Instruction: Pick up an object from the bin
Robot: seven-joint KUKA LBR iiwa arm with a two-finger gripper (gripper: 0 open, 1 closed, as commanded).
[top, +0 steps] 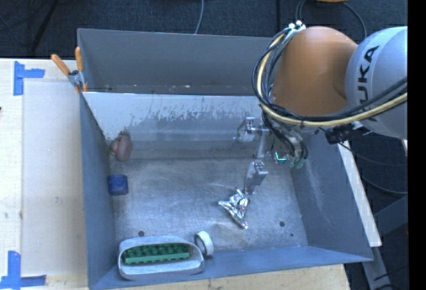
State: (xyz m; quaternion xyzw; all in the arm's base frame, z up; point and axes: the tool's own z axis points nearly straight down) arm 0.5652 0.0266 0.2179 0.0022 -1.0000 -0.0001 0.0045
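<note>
Scrap of crumpled silvery foil (235, 207) lying centre-right, just under tool (251, 179) (grip state: cannot tell), likely light, flimsy, slippery; best pinched across its bunched middle.

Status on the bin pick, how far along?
Done: arm is in the bin, gripper low over the middle floor. In hand: nothing seen in it. Left: the whole pick; white ring, green brush, blue block and brown lump all lie on the floor.
</note>
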